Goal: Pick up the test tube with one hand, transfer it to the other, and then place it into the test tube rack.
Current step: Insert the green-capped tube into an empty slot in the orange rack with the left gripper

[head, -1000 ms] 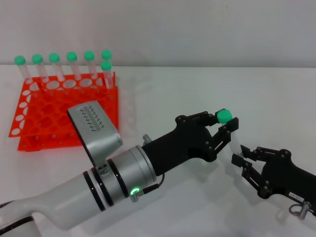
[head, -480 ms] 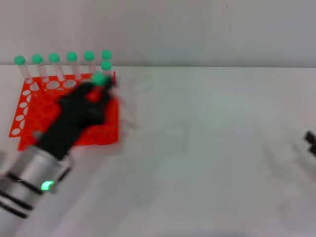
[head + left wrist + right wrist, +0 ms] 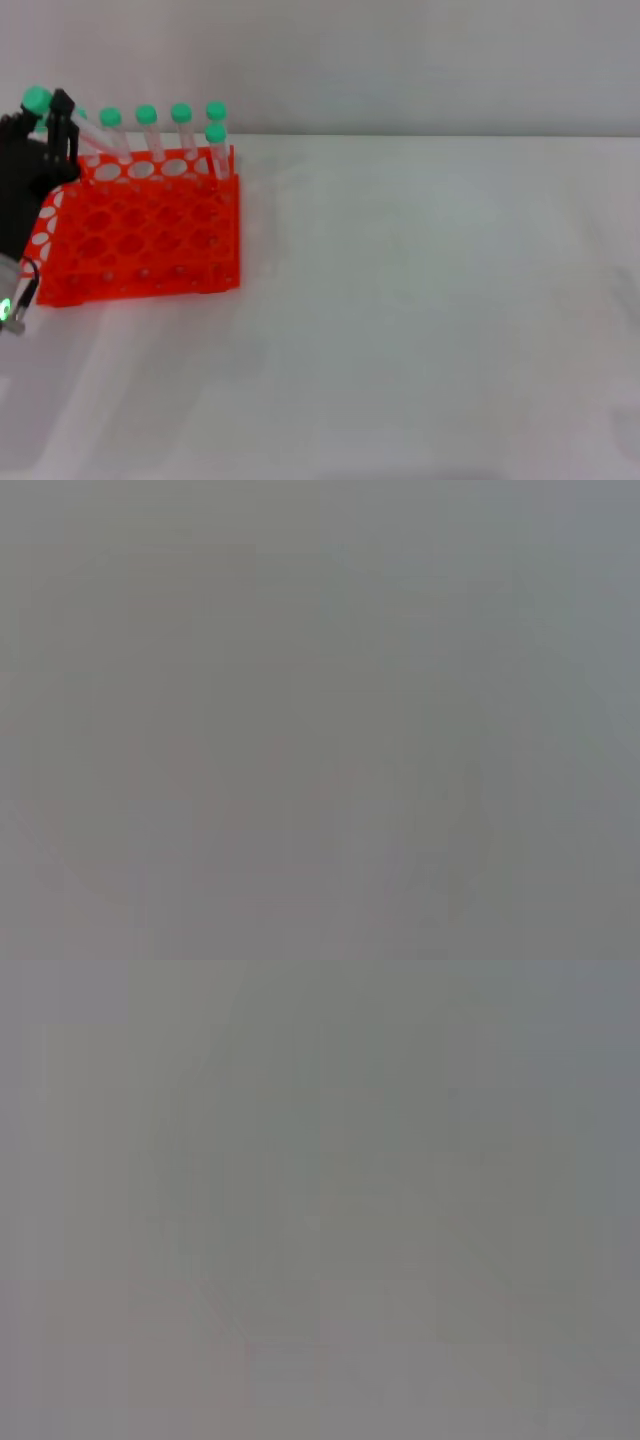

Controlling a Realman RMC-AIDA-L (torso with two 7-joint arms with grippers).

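Observation:
In the head view my left gripper (image 3: 48, 112) is at the far left edge, over the back left corner of the orange-red test tube rack (image 3: 140, 235). It is shut on a test tube; the tube's green cap (image 3: 37, 98) shows beside the black fingers (image 3: 63, 105), and the tube's body sticks out to the right of them, slanting down. Several more green-capped tubes (image 3: 146, 116) stand in the rack's back row. My right gripper is out of view. Both wrist views show only flat grey.
The white table (image 3: 420, 300) stretches to the right of the rack, with a pale wall behind it. The rack stands at the back left, close to the table's far edge.
My left gripper has carried the tube from mid-table to the rack's back left corner. My right gripper, which was by the tube's lower end, has withdrawn out of view.

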